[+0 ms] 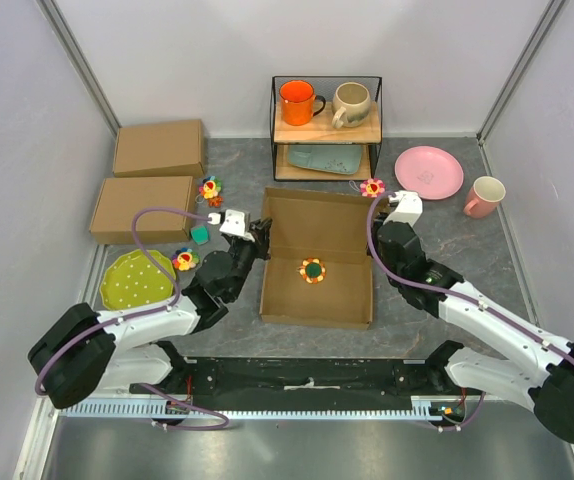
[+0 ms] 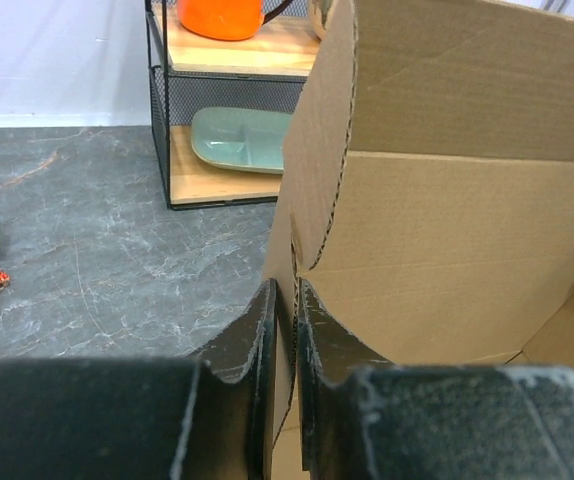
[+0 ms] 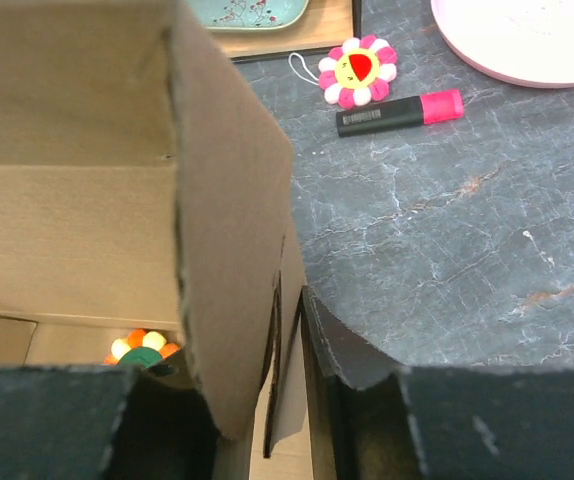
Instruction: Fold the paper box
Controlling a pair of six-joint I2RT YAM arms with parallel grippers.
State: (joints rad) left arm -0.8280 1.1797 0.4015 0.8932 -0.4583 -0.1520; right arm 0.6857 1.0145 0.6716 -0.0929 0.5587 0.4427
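Note:
The paper box (image 1: 317, 232) lies open in the middle of the table, a shallow brown cardboard tray with its back lid flap raised. A small flower toy (image 1: 312, 270) sits inside it. My left gripper (image 1: 260, 236) is at the box's left wall. In the left wrist view it (image 2: 287, 300) is shut on the edge of that cardboard wall (image 2: 447, 220). My right gripper (image 1: 376, 232) is at the right wall. In the right wrist view its jaws (image 3: 257, 370) stand apart, with the wall and a folded flap (image 3: 227, 230) between them. One finger (image 3: 339, 345) lies against the outer side.
Two closed brown boxes (image 1: 159, 148) (image 1: 142, 208) lie at the back left. A wire rack (image 1: 325, 128) behind holds two mugs and a green tray. A pink plate (image 1: 428, 172), pink mug (image 1: 484, 196), pink marker (image 3: 399, 111), green plate (image 1: 139, 279) and flower toys (image 1: 210, 188) surround the box.

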